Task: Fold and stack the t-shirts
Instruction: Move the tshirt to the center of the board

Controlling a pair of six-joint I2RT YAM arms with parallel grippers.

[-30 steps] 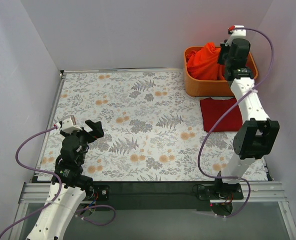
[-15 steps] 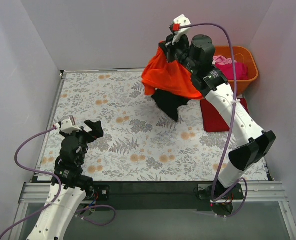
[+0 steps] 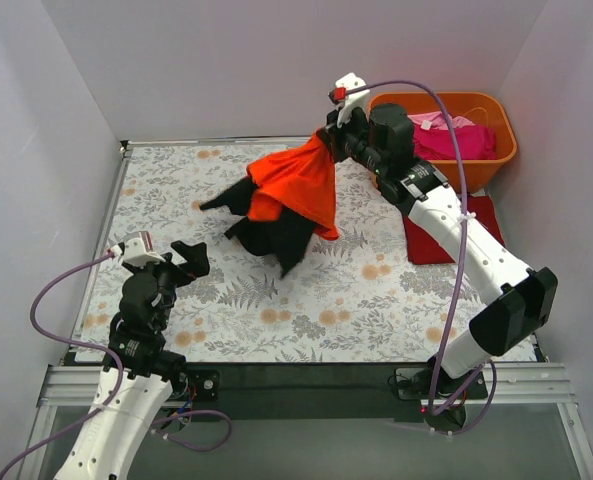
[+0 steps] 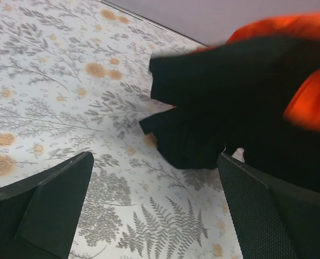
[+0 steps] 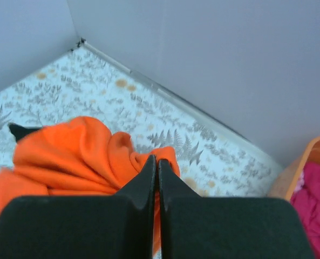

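Garment: orange t-shirt [image 3: 301, 185], pinched at a bunched edge by the right gripper [image 5: 156, 161], whose jaws are fully closed on it, so it hangs as a soft cone above the tablecloth [image 3: 276, 310].
Passenger: black t-shirt [image 3: 276, 235], limp and crumpled, seemingly snagged beneath; mid-table.
Left gripper [image 3: 186, 258]: jaws wide, holding nothing; probably placed to take a hem.
Stack: dark red t-shirt [image 3: 436, 238], folded flat beside the tub [image 3: 496, 165].
Remaining: pink t-shirt [image 3: 461, 140], heaped in the tub.

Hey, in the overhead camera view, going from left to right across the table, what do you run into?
left gripper → black t-shirt → orange t-shirt → dark red t-shirt
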